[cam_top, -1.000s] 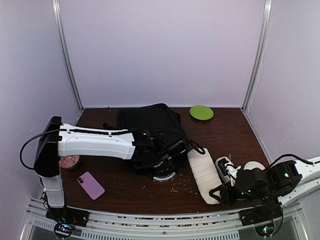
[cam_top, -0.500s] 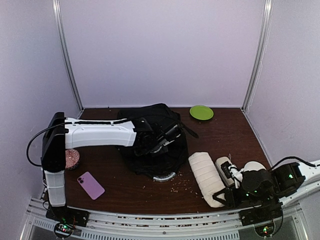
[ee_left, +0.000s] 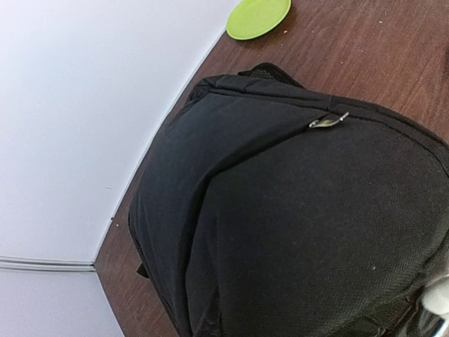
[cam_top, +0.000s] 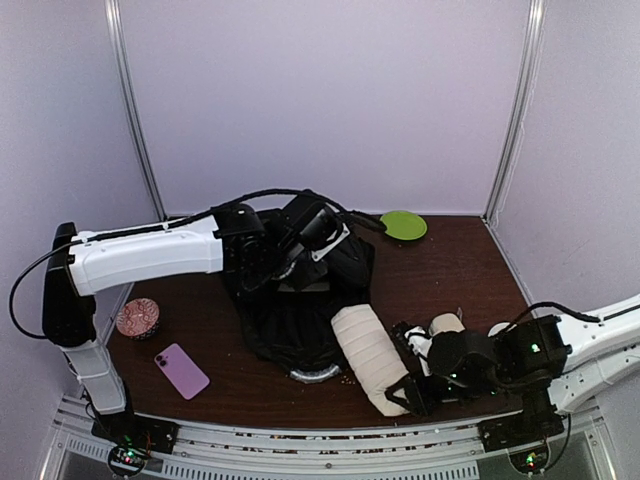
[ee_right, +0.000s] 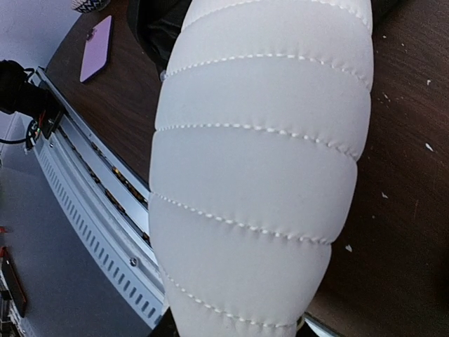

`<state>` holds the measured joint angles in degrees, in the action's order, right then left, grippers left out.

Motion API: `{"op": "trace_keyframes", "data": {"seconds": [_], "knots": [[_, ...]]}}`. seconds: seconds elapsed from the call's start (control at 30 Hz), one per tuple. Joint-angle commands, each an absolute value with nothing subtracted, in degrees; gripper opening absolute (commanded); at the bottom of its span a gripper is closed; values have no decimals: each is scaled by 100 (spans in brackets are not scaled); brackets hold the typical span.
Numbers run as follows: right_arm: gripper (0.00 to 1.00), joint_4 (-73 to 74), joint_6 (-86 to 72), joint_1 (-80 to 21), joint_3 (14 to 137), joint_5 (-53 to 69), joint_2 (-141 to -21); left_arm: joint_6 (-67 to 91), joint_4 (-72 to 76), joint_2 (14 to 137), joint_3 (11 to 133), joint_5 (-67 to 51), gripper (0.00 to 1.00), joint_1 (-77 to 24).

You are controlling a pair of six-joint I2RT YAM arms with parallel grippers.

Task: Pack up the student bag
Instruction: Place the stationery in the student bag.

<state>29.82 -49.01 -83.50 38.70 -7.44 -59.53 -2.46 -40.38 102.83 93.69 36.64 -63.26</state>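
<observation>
Left gripper [cam_top: 290,265] pinched shut on student bag [cam_top: 290,330], likely propping its mouth. Right gripper [cam_top: 408,390] clasps quilted pouch [cam_top: 362,350] for loading.

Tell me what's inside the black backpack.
Only the silvery rim of the backpack shows, at its near edge. Black fabric covers everything inside. A white padded pouch lies against that side, outside as far as can be seen.
</observation>
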Motion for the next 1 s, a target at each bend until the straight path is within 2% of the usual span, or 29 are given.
{"op": "trace_keyframes", "data": {"seconds": [0.0,0.23,0.5,0.97], "knots": [[31,2219,-4660,-7959,4273,-371,-6490,187,-3415,9815,9464,3536,0,-6441],[31,1592,-4934,-7173,4276,-7,-7237,441,-3263,9769,9329,3567,0,-6516],[32,1177,-5225,-6350,4240,-145,-7661,922,-2936,9750,9077,3375,0,-6595],[32,846,-5185,-5557,4856,-382,-8765,1091,-2563,9751,8923,3045,0,-6979]]}}
